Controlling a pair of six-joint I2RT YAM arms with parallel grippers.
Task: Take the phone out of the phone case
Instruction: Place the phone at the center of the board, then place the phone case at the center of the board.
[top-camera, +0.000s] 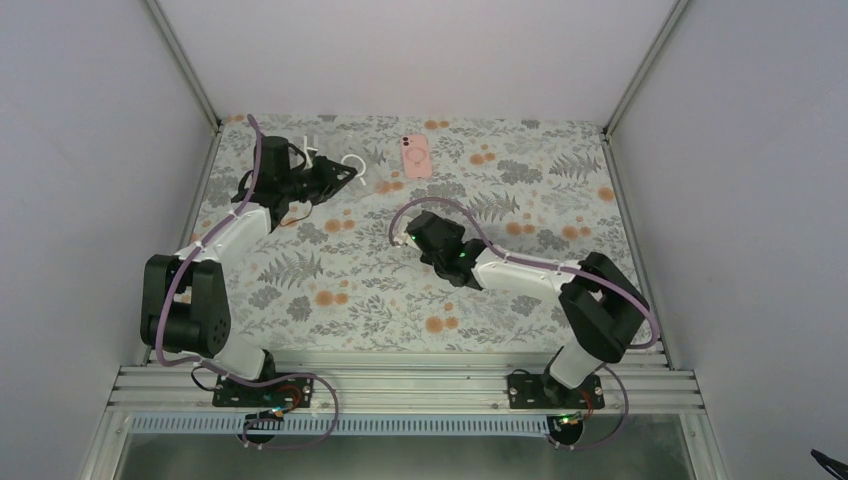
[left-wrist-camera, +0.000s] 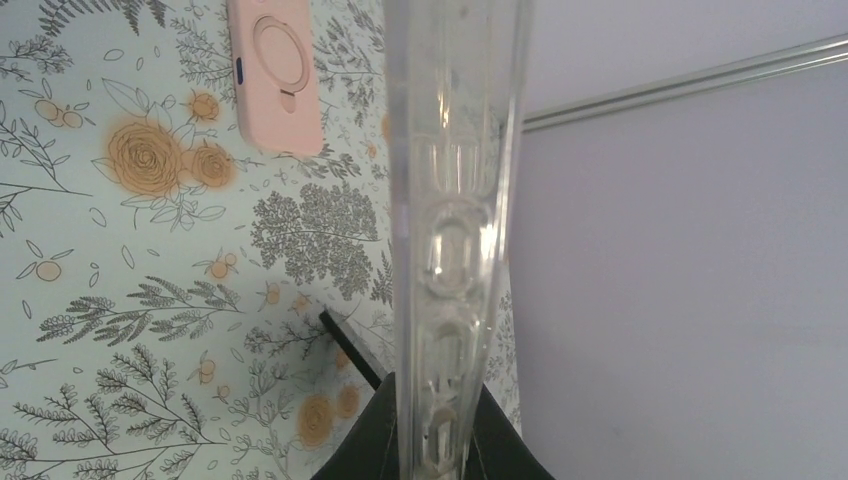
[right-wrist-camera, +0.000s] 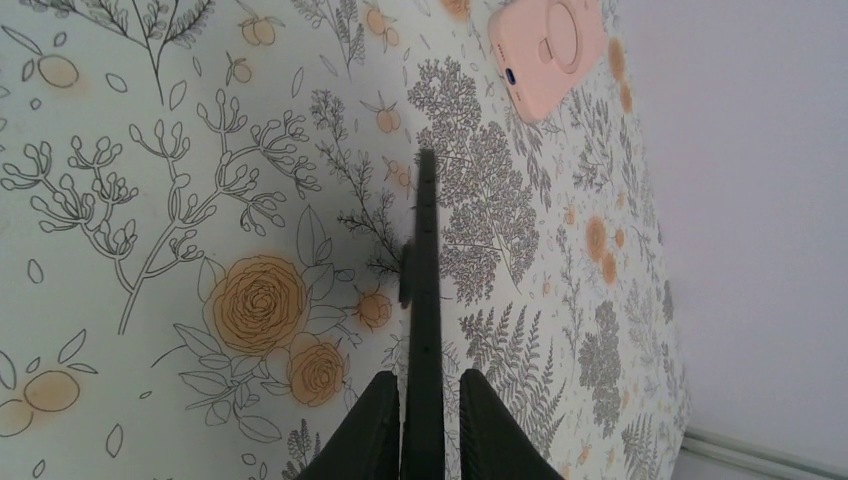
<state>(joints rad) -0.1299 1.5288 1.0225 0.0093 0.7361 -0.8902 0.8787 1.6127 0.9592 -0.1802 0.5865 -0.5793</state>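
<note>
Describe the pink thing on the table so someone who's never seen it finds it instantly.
On the floral table cover, look to the far edge, about midway along the back wall. The pink case lies flat there, alone. It is the only pink item and shows a round ring, as does the clear case held by the left gripper.

One clear case (left-wrist-camera: 455, 200), one pink case (top-camera: 416, 156), one phone (right-wrist-camera: 423, 300).
</note>
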